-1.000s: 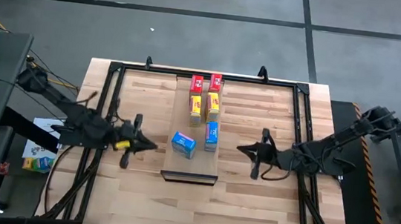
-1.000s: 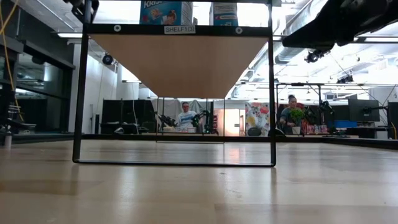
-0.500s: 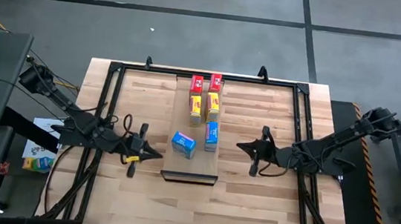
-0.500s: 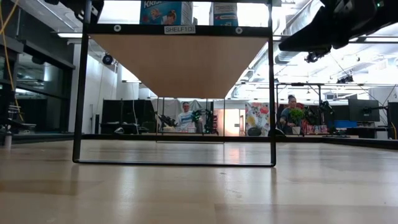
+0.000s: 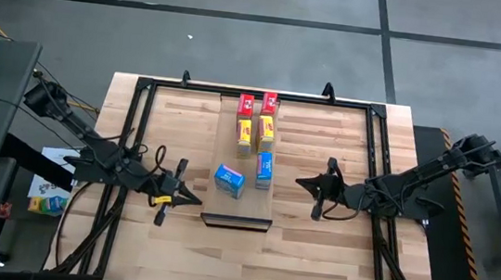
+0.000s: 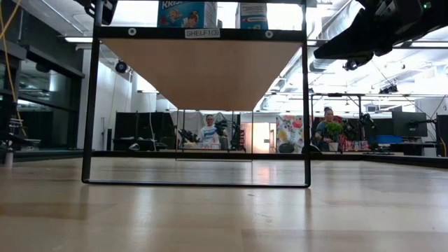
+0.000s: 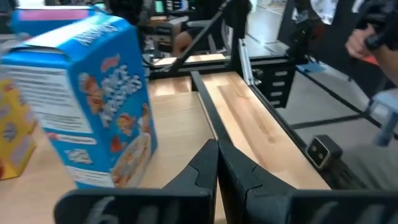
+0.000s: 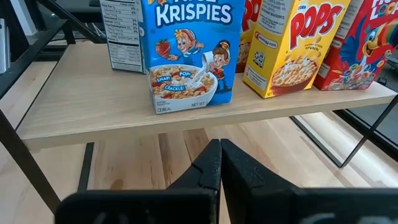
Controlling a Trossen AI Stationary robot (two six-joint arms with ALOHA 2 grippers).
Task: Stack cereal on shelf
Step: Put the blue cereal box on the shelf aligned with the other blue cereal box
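Observation:
The shelf (image 5: pixel 245 205) is a pale board on a black frame, its dark lip (image 5: pixel 235 220) toward the near edge. On it stand two red boxes (image 5: pixel 246 105), two yellow boxes (image 5: pixel 266 128) and two blue boxes: one (image 5: pixel 264 168) in line and one (image 5: pixel 229 180) set askew. My left gripper (image 5: pixel 194 199) is shut, just left of the shelf's near end, with the askew blue box (image 7: pixel 93 99) close ahead. My right gripper (image 5: pixel 302 184) is shut to the right of the shelf, facing the in-line blue box (image 8: pixel 189 56).
A black tube frame (image 5: pixel 144 87) runs around the striped wooden tabletop. In the low view the shelf board (image 6: pixel 203 70) stands well above the tabletop on thin black legs (image 6: pixel 89 105). Bare tabletop (image 5: pixel 313 258) lies near and to both sides. People sit in the room beyond (image 6: pixel 208 131).
My left gripper has moved toward the shelf's near end, going right and a little toward the table's near edge, and has turned slightly. The boxes have stayed where they were.

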